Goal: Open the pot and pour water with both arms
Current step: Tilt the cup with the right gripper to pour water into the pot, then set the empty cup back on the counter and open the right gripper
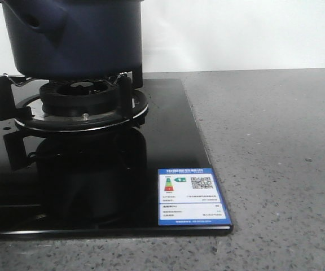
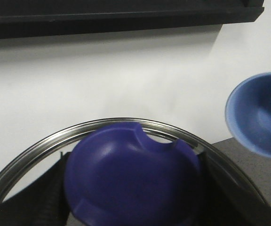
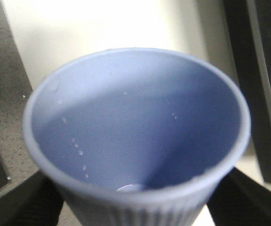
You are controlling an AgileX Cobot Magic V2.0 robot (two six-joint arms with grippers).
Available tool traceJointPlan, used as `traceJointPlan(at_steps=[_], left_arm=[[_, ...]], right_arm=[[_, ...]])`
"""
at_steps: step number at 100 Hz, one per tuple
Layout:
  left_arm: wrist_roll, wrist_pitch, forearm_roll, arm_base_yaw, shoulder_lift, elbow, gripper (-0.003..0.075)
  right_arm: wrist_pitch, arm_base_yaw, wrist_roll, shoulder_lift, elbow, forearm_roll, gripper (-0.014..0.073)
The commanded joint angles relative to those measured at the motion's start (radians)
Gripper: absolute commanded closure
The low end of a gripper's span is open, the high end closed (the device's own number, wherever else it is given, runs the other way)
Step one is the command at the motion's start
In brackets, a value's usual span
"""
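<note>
Currently, pot (image 1: 75,36) is seated on burner grate (image 1: 66,96) of black stove (image 1: 168,147), w/ label (image 1: 192,196) nearby. Lid (image 2: 131,174) is gripped by left gripper; ribbed cup (image 3: 135,136) is clamped by right gripper.

L gripper (image 2: 131,221) fingers (image 2: 46,197) sit either side of a lid knob; R gripper (image 3: 135,212) fingers (image 3: 22,202) flank a cup. Neither arm shows in front view.

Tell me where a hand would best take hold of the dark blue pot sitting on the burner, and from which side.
Probably by the stubby side handle of the pot, coming in from the robot's left. That handle sticks out from the straight wall on that side and has a hole through it, giving something narrow to close on. The body looks too wide and smooth, though its top is cut off in the front view.
</note>
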Motion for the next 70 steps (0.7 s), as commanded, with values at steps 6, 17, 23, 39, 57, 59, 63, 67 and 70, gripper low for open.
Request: traceJointPlan(at_steps=[6,17,23,39,57,59,63,67,70], left_arm=[[-0.004,-0.036,-0.044,0.002,-0.034,-0.035,0.0383],[-0.004,-0.034,-0.044,0.002,-0.034,-0.035,0.0383],[-0.004,-0.034,-0.044,0.002,-0.034,-0.035,0.0383],[-0.004,-0.032,-0.044,0.002,-0.034,-0.035,0.0383],[-0.004,-0.032,-0.044,0.002,-0.034,-0.035,0.0383],[-0.004,-0.032,-0.044,0.002,-0.034,-0.035,0.0383],[-0.004,-0.032,-0.044,0.002,-0.034,-0.035,0.0383],[-0.004,-0.032,-0.044,0.002,-0.034,-0.035,0.0383],[-0.004,-0.032,-0.044,0.002,-0.034,-0.035,0.0383]], right_arm=[[0.086,-0.023,0.249,-0.116,-0.041,-0.024,0.0190],[0.067,-0.089,0.381,-0.182,-0.037,0.123,0.0190],[0.010,-0.143,0.415,-0.238,-0.005,0.221,0.0191],[-0.173,-0.294,0.608,-0.397,0.208,0.250,0.0191],[-0.443,-0.524,0.740,-0.584,0.524,0.250,0.0191],[-0.473,-0.547,0.747,-0.600,0.559,0.250,0.0191],[-0.526,-0.590,0.763,-0.627,0.625,0.250,0.0191],[-0.576,-0.622,0.780,-0.646,0.685,0.250,0.0191],[-0.612,-0.651,0.786,-0.653,0.722,0.250,0.0191]])
